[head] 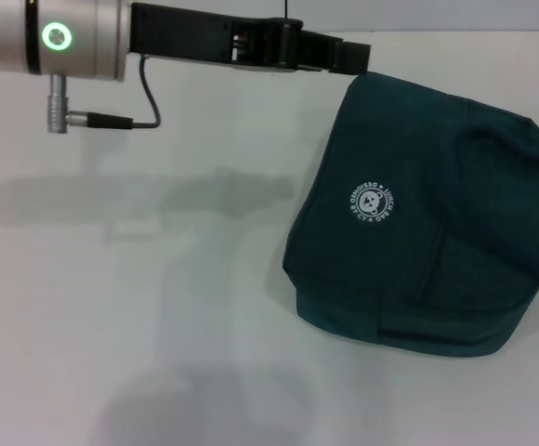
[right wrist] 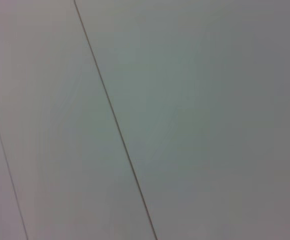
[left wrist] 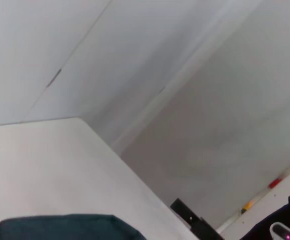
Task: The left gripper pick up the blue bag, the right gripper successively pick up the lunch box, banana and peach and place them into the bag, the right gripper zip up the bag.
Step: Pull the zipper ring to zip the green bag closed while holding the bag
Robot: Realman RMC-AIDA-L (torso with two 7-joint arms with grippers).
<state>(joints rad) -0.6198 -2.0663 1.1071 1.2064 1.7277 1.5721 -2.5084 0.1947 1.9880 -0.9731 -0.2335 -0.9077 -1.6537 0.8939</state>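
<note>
The blue bag [head: 427,232] sits at right on the white table [head: 111,307], held at its far top corner by the left gripper [head: 348,58], apparently clamped there; right gripper unseen.

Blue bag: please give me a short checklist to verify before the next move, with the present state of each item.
1. Left gripper reaches the top edge of the blue bag: ok.
2. Firm grip on the bag: cannot tell; the fingertips are hidden at the fabric.
3. Bag open for loading: cannot tell; no opening or zipper shows.
4. Right gripper near the bag: not ok; it appears in no view.
5. Lunch box, banana, peach located: not ok; none is in view.
6. White table beside the bag: ok.
</note>
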